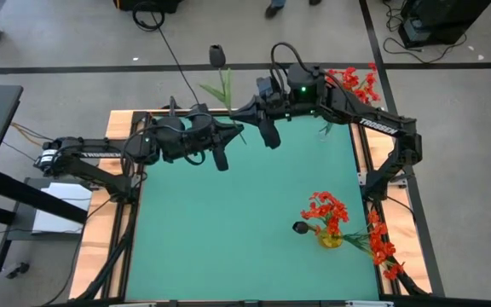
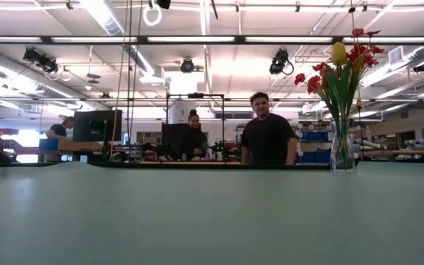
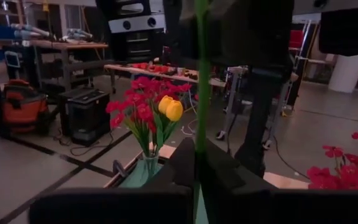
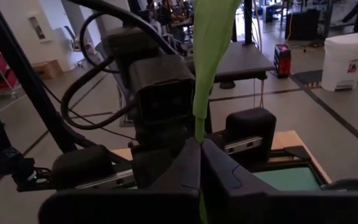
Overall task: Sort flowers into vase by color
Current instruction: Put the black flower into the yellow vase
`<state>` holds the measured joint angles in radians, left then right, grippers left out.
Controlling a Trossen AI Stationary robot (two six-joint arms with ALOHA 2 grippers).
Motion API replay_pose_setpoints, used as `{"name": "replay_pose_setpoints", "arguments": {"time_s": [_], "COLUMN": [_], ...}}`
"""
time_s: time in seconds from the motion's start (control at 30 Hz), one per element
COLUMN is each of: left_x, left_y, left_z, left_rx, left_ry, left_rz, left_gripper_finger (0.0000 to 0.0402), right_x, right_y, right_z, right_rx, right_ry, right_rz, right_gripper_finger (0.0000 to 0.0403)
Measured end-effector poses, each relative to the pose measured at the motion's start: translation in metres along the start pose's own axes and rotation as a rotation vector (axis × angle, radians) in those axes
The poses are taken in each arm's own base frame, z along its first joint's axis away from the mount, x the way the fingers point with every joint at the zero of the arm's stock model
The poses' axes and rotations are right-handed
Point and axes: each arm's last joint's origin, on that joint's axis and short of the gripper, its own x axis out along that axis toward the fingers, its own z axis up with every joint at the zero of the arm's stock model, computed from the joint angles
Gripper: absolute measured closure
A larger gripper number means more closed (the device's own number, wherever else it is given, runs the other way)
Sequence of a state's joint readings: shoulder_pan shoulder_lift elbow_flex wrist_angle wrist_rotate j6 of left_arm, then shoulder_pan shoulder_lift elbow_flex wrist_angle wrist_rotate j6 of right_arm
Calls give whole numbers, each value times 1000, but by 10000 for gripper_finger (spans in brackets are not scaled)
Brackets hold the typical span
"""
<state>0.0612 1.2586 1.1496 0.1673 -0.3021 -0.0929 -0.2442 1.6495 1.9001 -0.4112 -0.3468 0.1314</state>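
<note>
A flower with a small dark head [image 1: 217, 55], green leaves [image 1: 221, 89] and a thin green stem stands upright over the table's far edge, between my two arms. My left gripper [image 1: 231, 130] [image 3: 197, 186] is shut on the stem low down. My right gripper [image 1: 244, 112] [image 4: 199, 149] is shut on it higher up, just under a leaf [image 4: 213, 50]. A glass vase [image 1: 330, 238] [image 2: 342, 151] [image 3: 146, 168] with red blooms and one yellow bloom [image 3: 171, 109] stands at the far right. Neither gripper shows in the low view. My left gripper pinches the lower stem [image 3: 200, 140] between its two fingers, coming level from the table's left, fingers across the stem. The stem rises upright out of the hold, clear of the table. My right gripper pinches the stem [image 4: 197, 127] right below the leaf, level from the table's right, fingers across it. The flower stands upright, lifted clear.
Red flowers [image 1: 383, 248] stand in another vase at the near right, leaning out over the right edge. The glass vase's red flowers [image 1: 358, 83] [image 3: 347, 169] sit behind my right arm at the far right corner. A dark flower head [image 1: 301, 228] shows next to the near vase. People stand in the room beyond the table [image 2: 269, 136].
</note>
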Motion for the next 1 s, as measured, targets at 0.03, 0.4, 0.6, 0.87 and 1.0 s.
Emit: {"name": "replay_pose_setpoints", "arguments": {"time_s": [0.03,0.4,0.6,0.87,1.0], "left_x": [0,0,-1,0,0], "left_y": [0,1,2,2,2], "left_z": [0,-8,-14,-18,-19], "left_rx": [-1,-18,-18,-22,-27], "left_ry": [0,83,148,180,185], "left_rz": [-8,-15,-9,-5,-7], "left_gripper_finger": [389,394,395,396,394], "right_x": [0,-1,-4,-7,-6], "right_y": [0,-6,-11,-19,-18], "right_z": [0,0,5,6,4], "right_rx": [-1,34,69,116,59], "right_ry": [1,3,-49,-47,-30], "right_rz": [-2,-5,-2,-24,-1], "right_gripper_finger": [389,242,192,290,382]}}
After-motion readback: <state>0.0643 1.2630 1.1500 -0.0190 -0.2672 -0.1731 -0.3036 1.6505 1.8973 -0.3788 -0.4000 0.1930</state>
